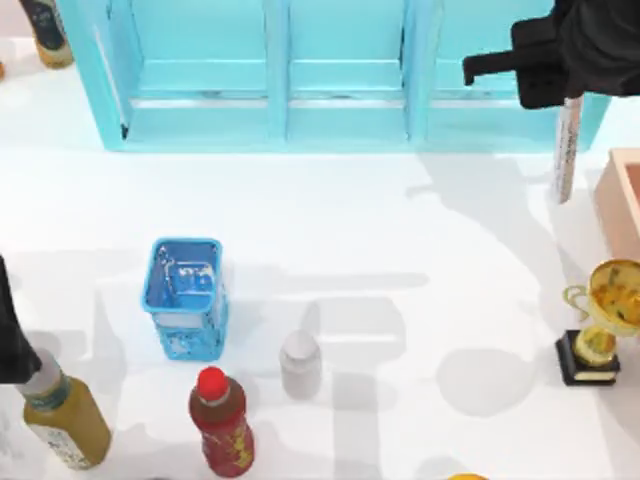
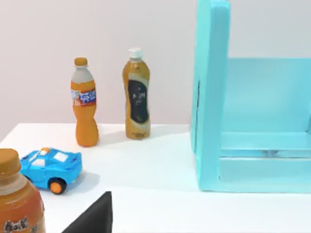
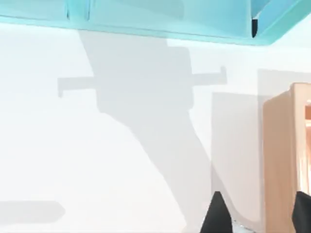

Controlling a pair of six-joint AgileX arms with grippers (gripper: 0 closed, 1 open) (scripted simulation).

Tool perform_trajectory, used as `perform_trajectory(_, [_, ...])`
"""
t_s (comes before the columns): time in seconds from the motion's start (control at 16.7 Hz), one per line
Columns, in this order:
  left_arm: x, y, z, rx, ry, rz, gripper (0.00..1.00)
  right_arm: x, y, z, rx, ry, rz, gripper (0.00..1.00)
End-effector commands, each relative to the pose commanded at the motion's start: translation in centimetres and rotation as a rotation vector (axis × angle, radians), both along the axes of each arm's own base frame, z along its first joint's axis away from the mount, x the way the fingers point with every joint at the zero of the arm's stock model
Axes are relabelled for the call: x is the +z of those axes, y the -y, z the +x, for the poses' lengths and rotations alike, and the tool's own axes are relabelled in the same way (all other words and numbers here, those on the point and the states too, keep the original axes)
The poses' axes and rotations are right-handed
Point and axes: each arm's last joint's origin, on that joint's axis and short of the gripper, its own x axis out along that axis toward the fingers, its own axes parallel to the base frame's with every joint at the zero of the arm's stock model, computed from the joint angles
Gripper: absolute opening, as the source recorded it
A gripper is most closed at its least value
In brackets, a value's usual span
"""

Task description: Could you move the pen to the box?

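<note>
Right gripper (image 1: 568,100): at 2 o'clock, my fingers clamped on the pen (image 1: 566,150)
Box (image 1: 622,200): just right of pen
Left gripper: fingers, I cannot tell

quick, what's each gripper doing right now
left gripper: parked at the table's left edge, state cannot be told
right gripper: shut on the pen, held above the table beside the box

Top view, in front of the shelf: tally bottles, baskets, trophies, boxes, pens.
Bottles: 3 (yellow bottle, red bottle, small white bottle)
Basket: 1
Trophy: 1
Box: 1
Pen: 1, held by right gripper
Total: 7
Left gripper parked at left edge.
</note>
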Motion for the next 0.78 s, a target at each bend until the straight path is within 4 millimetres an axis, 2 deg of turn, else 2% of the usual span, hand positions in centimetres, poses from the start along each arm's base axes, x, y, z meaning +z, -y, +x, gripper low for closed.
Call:
perform_trajectory(0.18, [0.0,0.0,0.0,0.000,0.000,0.000,1.00,1.7,8.5,-1.0,-0.102,-0.011,0.077,0.00])
perform_trajectory(0.36, [0.0,0.0,0.0,0.000,0.000,0.000,1.00,2.6,15.1,-3.9,-0.178,0.003,0.142,0.00])
perform_trajectory(0.54, [0.0,0.0,0.0,0.000,0.000,0.000,1.00,2.7,18.6,-7.0,-0.215,0.020,0.182,0.00])
perform_trajectory(0.66, [0.0,0.0,0.0,0.000,0.000,0.000,1.00,2.6,19.6,-8.2,-0.223,0.026,0.195,0.00])
perform_trajectory(0.78, [0.0,0.0,0.0,0.000,0.000,0.000,1.00,2.6,19.7,-8.4,-0.224,0.027,0.197,0.00])
